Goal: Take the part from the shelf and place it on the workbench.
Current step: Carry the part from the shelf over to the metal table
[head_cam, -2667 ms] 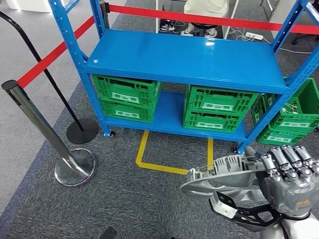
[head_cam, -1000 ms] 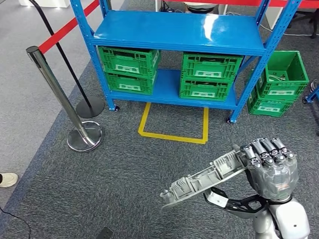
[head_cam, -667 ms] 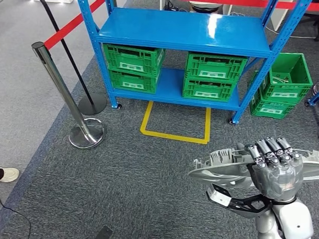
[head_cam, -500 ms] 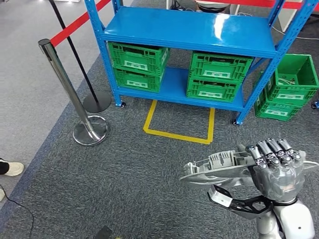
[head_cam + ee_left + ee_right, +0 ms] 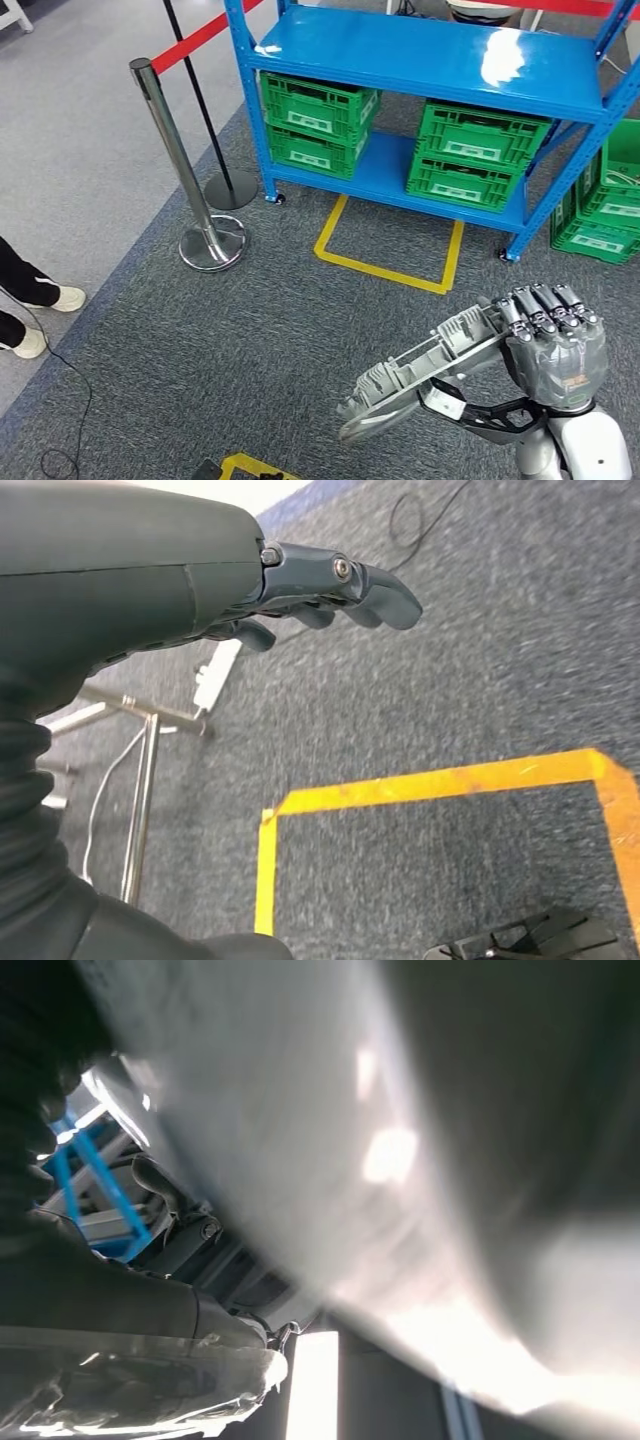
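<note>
**One grey part carried in the right hand, away from the shelf**

One long, ribbed grey part (image 5: pixel 423 375) sits at the lower right of the head view, tilted so that its far end dips toward the lower middle of the frame. The right hand (image 5: pixel 555 345) holds it at its upper end, fingers (image 5: pixel 540 308) curled over the top edge. A black bracket-like piece (image 5: pixel 483 412) hangs just beneath the part, near the wrist. The part is in the air over the dark grey carpet (image 5: pixel 249 340), well apart from the blue shelf (image 5: pixel 445 60) at the upper right.

On the shelf's lower level stand green crates (image 5: pixel 317 120), two stacks side by side, with more green crates (image 5: pixel 600 205) on the floor beyond its right post. A yellow taped rectangle (image 5: pixel 389 255) marks the carpet in front of the shelf. A chrome barrier post (image 5: pixel 185 170) with a red belt (image 5: pixel 200 40) stands at the upper left, a black one behind it. A person's shoes (image 5: pixel 45 320) show at the left edge.

In the left wrist view, the left hand (image 5: pixel 226 580) holds nothing, its dark fingers (image 5: pixel 370 585) stretched out together above the carpet and a yellow tape line (image 5: pixel 423 785).
</note>
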Available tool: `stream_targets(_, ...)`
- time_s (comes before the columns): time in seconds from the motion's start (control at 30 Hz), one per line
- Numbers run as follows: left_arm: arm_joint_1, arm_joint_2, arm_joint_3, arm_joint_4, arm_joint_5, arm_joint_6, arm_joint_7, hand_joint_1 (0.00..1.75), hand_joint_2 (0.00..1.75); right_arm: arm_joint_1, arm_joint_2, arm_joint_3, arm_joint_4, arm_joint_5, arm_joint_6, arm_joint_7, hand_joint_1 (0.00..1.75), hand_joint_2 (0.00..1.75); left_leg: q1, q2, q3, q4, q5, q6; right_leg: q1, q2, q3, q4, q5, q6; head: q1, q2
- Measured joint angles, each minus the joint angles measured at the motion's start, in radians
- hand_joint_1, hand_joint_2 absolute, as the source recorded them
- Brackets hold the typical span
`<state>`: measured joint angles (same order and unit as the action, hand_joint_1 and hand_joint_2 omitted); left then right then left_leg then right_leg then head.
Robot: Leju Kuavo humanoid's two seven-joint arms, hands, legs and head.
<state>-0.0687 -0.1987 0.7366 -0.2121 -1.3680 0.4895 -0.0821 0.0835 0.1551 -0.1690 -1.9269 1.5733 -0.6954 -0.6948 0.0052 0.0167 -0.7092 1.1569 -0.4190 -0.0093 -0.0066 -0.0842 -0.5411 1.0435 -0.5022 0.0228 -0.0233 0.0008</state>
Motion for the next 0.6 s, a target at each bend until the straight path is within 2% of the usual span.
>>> stream_targets(0.07, -0.003, -0.001, 0.0, 0.0, 0.0, 0.0, 0.0, 0.0, 1.75, 0.001, 0.0, -0.003, -0.001, 0.0, 0.0, 0.0, 1.75, 1.75, -0.015, 0.044, 0.062, -0.102, 0.016, 0.011, 0.008, -0.022, 0.001, 0.002, -0.005, 0.006, 0.001, 0.0)
stream_targets(0.1, -0.004, -0.002, 0.0, 0.0, 0.0, 0.0, 0.0, 0.0, 1.75, 0.001, 0.0, -0.004, -0.002, 0.0, 0.0, 0.0, 1.75, 1.75, -0.02, 0.055, 0.074, -0.125, 0.014, 0.013, 0.012, -0.033, 0.002, 0.001, -0.007, 0.009, 0.002, 0.0)
stream_targets(0.17, -0.003, -0.002, 0.0, 0.0, 0.0, 0.001, 0.0, 0.0, 1.75, 0.001, 0.0, -0.005, -0.003, 0.0, 0.0, 0.0, 1.75, 1.75, -0.022, 0.037, 0.074, -0.134, 0.014, 0.017, 0.015, -0.054, 0.01, -0.005, -0.01, 0.017, 0.004, 0.0)
stream_targets(0.2, -0.001, -0.002, 0.0, 0.0, 0.0, 0.001, 0.0, 0.0, 1.75, 0.0, 0.0, -0.006, -0.003, 0.0, 0.0, 0.0, 1.75, 1.75, -0.02, 0.025, 0.075, -0.136, 0.015, 0.02, 0.013, -0.048, 0.011, -0.004, -0.016, 0.021, 0.004, 0.0)
stream_targets(0.27, -0.001, -0.002, 0.0, 0.0, 0.001, 0.002, 0.0, 0.0, 1.75, -0.001, 0.0, -0.007, -0.004, -0.001, 0.0, 0.001, 1.75, 1.75, -0.014, 0.0, 0.077, -0.141, 0.019, 0.028, 0.009, 0.008, -0.01, 0.051, -0.054, 0.03, 0.009, 0.0)
stream_targets(0.3, -0.002, -0.002, 0.001, 0.0, 0.002, 0.002, 0.0, 0.0, 1.75, 0.0, 0.0, -0.008, -0.005, -0.001, 0.0, 0.001, 1.75, 1.75, -0.012, -0.013, 0.076, -0.141, 0.02, 0.032, 0.007, 0.044, -0.038, 0.11, -0.085, 0.033, 0.012, 0.0)
stream_targets(0.33, -0.004, -0.003, 0.001, 0.0, 0.002, 0.002, 0.0, 0.0, 1.75, 0.002, 0.0, -0.008, -0.005, -0.002, 0.0, 0.001, 1.75, 1.75, -0.012, -0.027, 0.075, -0.141, 0.021, 0.034, 0.006, 0.068, -0.07, 0.179, -0.115, 0.034, 0.014, 0.0)
stream_targets(0.37, -0.004, -0.004, 0.001, 0.0, 0.002, 0.001, 0.0, 0.0, 1.75, 0.005, 0.0, -0.009, -0.005, -0.002, 0.0, 0.001, 1.75, 1.75, -0.012, -0.042, 0.075, -0.141, 0.022, 0.036, 0.007, 0.077, -0.101, 0.238, -0.135, 0.034, 0.016, 0.0)
stream_targets(0.4, -0.003, -0.004, 0.001, 0.0, 0.002, 0.001, 0.0, 0.0, 1.75, 0.007, 0.0, -0.009, -0.005, -0.001, 0.0, 0.001, 1.75, 1.75, -0.013, -0.057, 0.074, -0.141, 0.023, 0.037, 0.007, 0.081, -0.12, 0.269, -0.138, 0.034, 0.016, 0.0)
stream_targets(0.43, -0.001, -0.004, 0.002, 0.0, 0.002, 0.002, 0.0, 0.0, 1.75, 0.008, 0.0, -0.009, -0.005, -0.001, 0.0, 0.001, 1.75, 1.75, -0.013, -0.072, 0.074, -0.141, 0.024, 0.038, 0.007, 0.083, -0.122, 0.262, -0.12, 0.032, 0.016, 0.0)
stream_targets(0.47, 0.0, -0.004, 0.002, 0.0, 0.002, 0.002, 0.0, 0.0, 1.75, 0.009, 0.0, -0.01, -0.005, -0.001, 0.0, 0.001, 1.75, 1.75, -0.013, -0.088, 0.074, -0.141, 0.026, 0.037, 0.006, 0.088, -0.105, 0.218, -0.087, 0.03, 0.017, 0.0)
stream_targets(0.5, 0.001, -0.004, 0.002, 0.0, 0.002, 0.002, 0.0, 0.0, 1.75, 0.009, 0.0, -0.01, -0.005, -0.001, 0.0, 0.001, 1.75, 1.75, -0.012, -0.104, 0.074, -0.14, 0.028, 0.035, 0.005, 0.103, -0.076, 0.152, -0.048, 0.028, 0.017, 0.0)
stream_targets(0.53, 0.001, -0.005, 0.002, 0.0, 0.002, 0.002, 0.0, 0.0, 1.75, 0.009, 0.0, -0.01, -0.005, -0.001, 0.0, 0.001, 1.75, 1.75, -0.013, -0.118, 0.073, -0.139, 0.03, 0.032, 0.002, 0.129, -0.046, 0.084, -0.02, 0.025, 0.016, 0.0)
stream_targets(0.57, 0.001, -0.005, 0.002, 0.0, 0.001, 0.002, 0.0, 0.0, 1.75, 0.01, 0.0, -0.01, -0.005, -0.001, 0.0, 0.001, 1.75, 1.75, -0.013, -0.131, 0.07, -0.137, 0.033, 0.028, 0.0, 0.151, -0.025, 0.034, -0.003, 0.023, 0.016, 0.0)
stream_targets(0.6, 0.001, -0.006, 0.002, 0.0, 0.0, 0.002, 0.0, 0.0, 1.75, 0.01, 0.0, -0.01, -0.005, -0.001, 0.0, 0.001, 1.75, 1.75, -0.012, -0.142, 0.066, -0.138, 0.037, 0.022, -0.001, 0.167, -0.013, 0.005, 0.003, 0.02, 0.016, 0.0)
